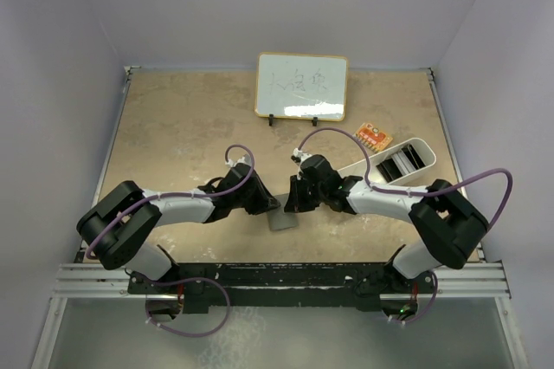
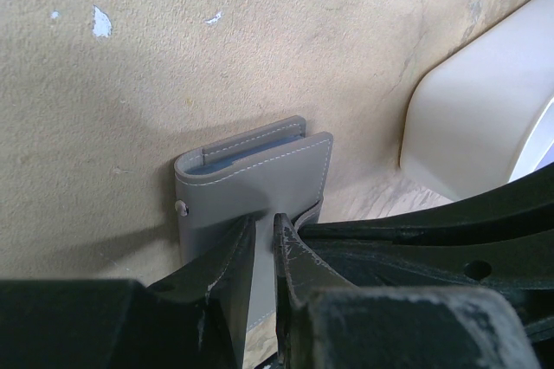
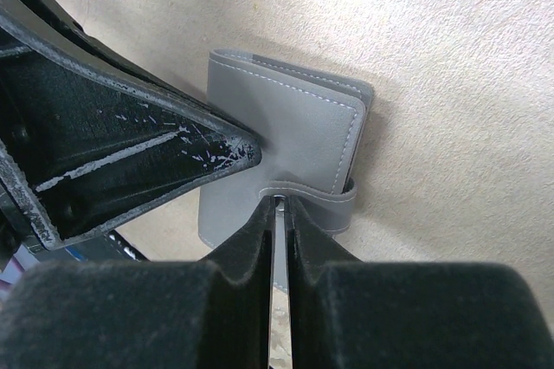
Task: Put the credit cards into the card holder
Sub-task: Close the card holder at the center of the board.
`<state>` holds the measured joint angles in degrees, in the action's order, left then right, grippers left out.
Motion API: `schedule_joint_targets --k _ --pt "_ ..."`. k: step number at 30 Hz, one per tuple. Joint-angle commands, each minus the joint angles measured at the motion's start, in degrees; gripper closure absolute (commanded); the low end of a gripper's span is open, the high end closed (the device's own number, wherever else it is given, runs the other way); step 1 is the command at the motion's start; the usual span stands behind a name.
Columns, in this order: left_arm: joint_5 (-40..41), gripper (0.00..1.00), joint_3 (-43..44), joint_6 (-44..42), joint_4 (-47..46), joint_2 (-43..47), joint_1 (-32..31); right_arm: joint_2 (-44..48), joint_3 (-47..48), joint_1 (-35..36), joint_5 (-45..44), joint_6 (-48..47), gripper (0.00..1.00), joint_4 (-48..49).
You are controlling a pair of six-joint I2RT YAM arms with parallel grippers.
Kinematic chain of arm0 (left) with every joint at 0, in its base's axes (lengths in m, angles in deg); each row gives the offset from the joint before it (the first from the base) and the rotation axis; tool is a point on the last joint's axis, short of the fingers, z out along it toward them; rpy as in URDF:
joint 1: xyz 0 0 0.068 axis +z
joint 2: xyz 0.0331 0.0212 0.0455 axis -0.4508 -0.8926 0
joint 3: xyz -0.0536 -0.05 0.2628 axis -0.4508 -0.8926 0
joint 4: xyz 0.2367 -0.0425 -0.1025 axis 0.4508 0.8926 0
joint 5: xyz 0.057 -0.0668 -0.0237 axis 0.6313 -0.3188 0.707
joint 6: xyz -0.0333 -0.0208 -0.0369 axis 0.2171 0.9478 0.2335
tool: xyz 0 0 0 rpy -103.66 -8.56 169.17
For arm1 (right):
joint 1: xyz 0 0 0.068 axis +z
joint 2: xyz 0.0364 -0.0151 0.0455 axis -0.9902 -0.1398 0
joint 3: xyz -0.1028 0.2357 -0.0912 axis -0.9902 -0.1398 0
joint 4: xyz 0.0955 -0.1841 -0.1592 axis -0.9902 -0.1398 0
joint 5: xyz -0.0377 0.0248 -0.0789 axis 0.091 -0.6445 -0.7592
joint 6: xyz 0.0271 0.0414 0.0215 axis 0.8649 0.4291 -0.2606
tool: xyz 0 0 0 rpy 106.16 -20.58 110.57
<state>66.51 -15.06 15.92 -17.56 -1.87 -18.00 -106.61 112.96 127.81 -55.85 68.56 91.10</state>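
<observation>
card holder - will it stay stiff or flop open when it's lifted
Probably semi-flexible: the card holder looks like stitched soft leather in layered folds. Its strap wraps across the front, so it may stay shut. Thin and flat, it likely weighs little and won't roll.

The left arm [image 1: 173,207] and the right arm [image 1: 389,198] are built alike: smooth white link shells joined by chunky black joint housings, the largest a rounded black block at the elbow. Thin purple cables [image 1: 500,175] run along both arms in loose loops, caught by small white fasteners. The left gripper's fingers [image 2: 227,269] are matt black wedges, their paint chipped and scratched to pale flecks. The right gripper's fingers [image 3: 242,252] are the same black, with softly rounded edges.
</observation>
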Motion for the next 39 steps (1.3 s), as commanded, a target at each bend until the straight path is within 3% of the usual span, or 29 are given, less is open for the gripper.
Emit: schedule_joint_targets --k 1,24,39 --pt "2.49 0.87 -2.42 -1.70 7.15 -3.14 -0.41 -1.85 1.28 1.08 0.14 0.19 0.92 -0.57" --pt "1.88 0.87 -3.24 -1.62 5.75 -4.14 -0.44 -9.10 10.21 5.80 -10.32 -3.35 0.93 -16.46" --pt "1.51 0.87 -3.71 -1.53 5.09 -4.26 -0.47 -15.21 15.32 6.01 -12.30 -5.58 0.94 -22.38"
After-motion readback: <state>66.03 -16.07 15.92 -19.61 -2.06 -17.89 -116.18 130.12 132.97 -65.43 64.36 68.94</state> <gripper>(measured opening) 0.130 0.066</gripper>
